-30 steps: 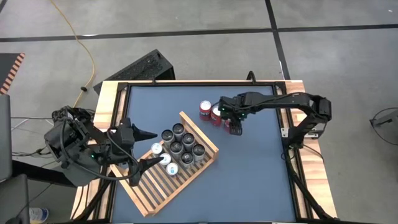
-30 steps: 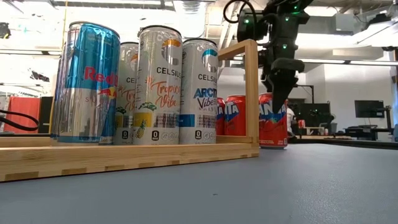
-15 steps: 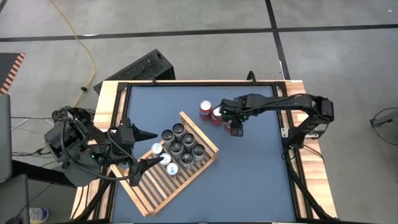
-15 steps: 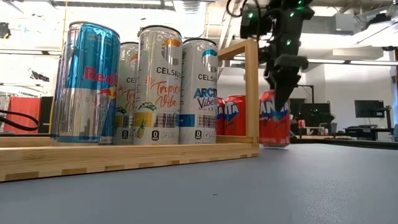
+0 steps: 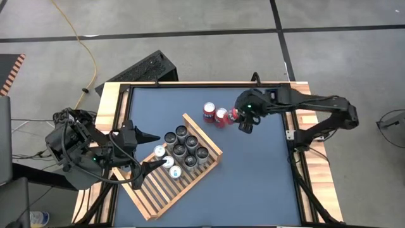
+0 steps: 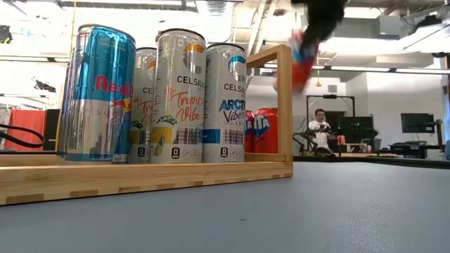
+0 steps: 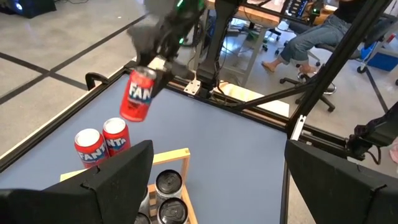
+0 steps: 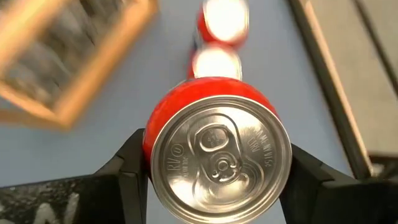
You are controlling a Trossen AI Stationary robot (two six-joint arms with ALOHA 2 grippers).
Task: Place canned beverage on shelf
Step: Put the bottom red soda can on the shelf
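A red canned beverage (image 7: 138, 93) hangs in the air with my right gripper (image 5: 243, 121) shut on it, above the table's far middle. Two more red cans (image 5: 215, 114) stand on the blue table just to its left. The shelf (image 5: 161, 190), a slatted rack of light wood, lies at an angle left of centre, and several tall cans (image 5: 186, 147) stand on the slats at its far end. My left gripper (image 5: 152, 151) hovers open over the shelf's left side. My right gripper pinches the red can's wall just below its top rim (image 8: 149, 140) between its two fingers (image 8: 132, 171), one on each side. The fingers come slanting down from above. The can hangs tilted below them, clear of the table (image 6: 302, 62).
A raised black frame (image 5: 112, 101) borders the table. A black keyboard-like object (image 5: 142, 69) lies on the floor beyond the far left corner. Bare blue table (image 5: 253, 183) stretches right of the shelf. A seated person (image 6: 320, 123) shows in the room behind.
My right gripper has gone up with the red can. The can stood on the table beside the two other red cans; now it hangs lifted clear and tipped. The two other cans have stayed in place.
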